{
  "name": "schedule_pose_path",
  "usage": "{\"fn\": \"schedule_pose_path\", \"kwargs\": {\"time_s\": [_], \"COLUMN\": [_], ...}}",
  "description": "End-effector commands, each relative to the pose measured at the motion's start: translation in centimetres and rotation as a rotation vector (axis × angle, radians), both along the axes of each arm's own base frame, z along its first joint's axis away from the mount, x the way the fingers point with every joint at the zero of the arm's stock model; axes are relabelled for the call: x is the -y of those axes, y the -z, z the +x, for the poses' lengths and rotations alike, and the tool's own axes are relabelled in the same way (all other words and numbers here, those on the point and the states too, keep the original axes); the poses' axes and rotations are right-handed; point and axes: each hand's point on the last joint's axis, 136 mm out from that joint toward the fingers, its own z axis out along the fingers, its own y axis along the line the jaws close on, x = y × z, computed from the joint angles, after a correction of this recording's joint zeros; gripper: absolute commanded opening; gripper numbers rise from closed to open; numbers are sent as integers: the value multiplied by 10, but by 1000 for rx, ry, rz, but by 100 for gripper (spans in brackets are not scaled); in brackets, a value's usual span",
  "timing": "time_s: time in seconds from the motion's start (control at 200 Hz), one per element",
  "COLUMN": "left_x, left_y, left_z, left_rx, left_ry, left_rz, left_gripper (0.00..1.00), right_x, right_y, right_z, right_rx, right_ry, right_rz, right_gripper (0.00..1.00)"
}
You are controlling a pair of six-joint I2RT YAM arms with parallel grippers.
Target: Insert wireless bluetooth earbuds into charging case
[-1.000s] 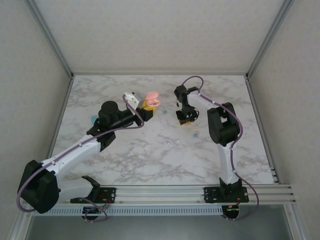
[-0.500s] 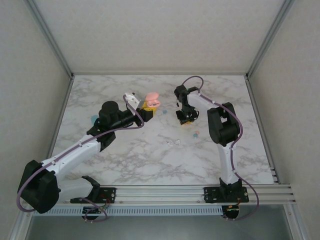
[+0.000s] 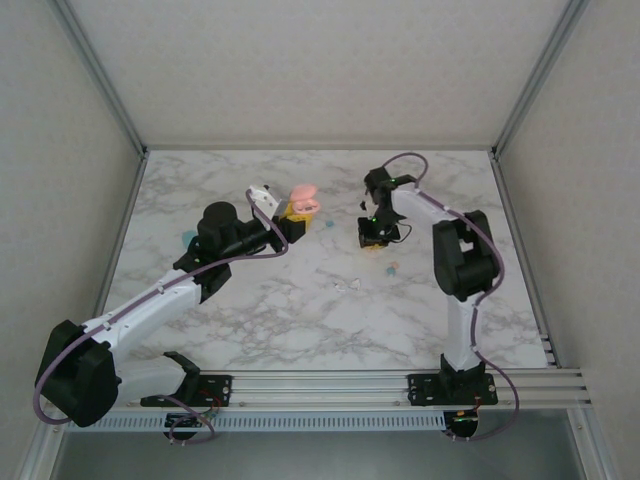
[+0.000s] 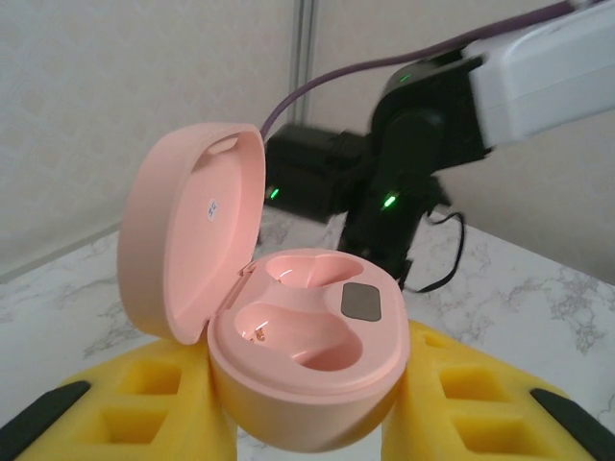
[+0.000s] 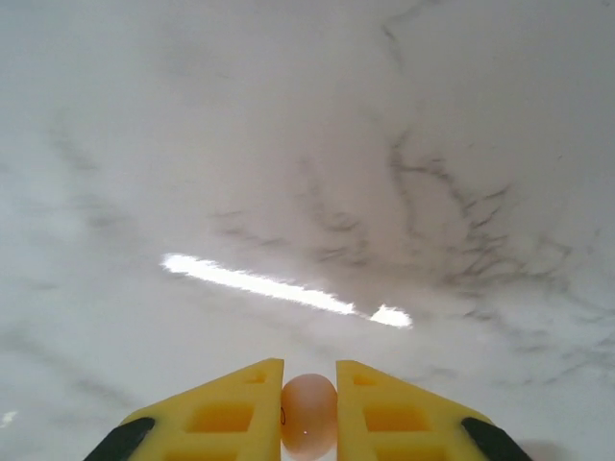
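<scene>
I note: right hand (image 5: 308, 379) points down at table (image 5: 288, 144), clenched on pink earbud (image 5: 308, 415); left arm (image 3: 150, 300) stretched toward upper centre, left hand (image 4: 307, 413) grasping open pink case (image 4: 288, 317).

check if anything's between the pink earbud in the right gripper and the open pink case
Nothing visible blocks it. The pink earbud is pinched in the right gripper. The pink case has its lid back and both sockets empty. A small teal earbud lies on the table roughly between them.

- Case (image 4: 307, 394): pink, with a grey panel inside.
- Earbud (image 5: 308, 415): pale pink.
- Fingers (image 5: 221, 418): yellow, black outer sides.
- Table (image 3: 300, 320): white marble, grey veins.
- Arms (image 3: 150, 300): black and white.
- Cable (image 4: 332, 79): purple.
</scene>
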Motion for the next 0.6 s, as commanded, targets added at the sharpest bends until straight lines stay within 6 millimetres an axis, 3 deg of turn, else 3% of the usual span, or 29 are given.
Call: {"fn": "schedule_pose_path", "kwargs": {"time_s": [0.0,0.11,0.265,0.45,0.596], "left_x": [-12,-20,-31,-30,-26], "left_y": [-8,-4,-6,-7,-5], "left_z": [7,13,22,24,23], "left_rx": [44,38,46,55,49], "left_ry": [-39,-56,-79,-66,-37], "left_rz": [-18,-20,-29,-20,-20], "left_gripper": [15,15,15,15,15], "right_x": [-42,-57,-72,-78,-77], "right_y": [-77,-122,-170,-199,-205], "right_z": [0,-7,-15,-23,-24], "right_rx": [35,9,-54,-106,-120], "right_ry": [33,26,-9,-45,-34], "right_rz": [424,659,907,1013,1023], "right_gripper": [17,17,17,17,17]}}
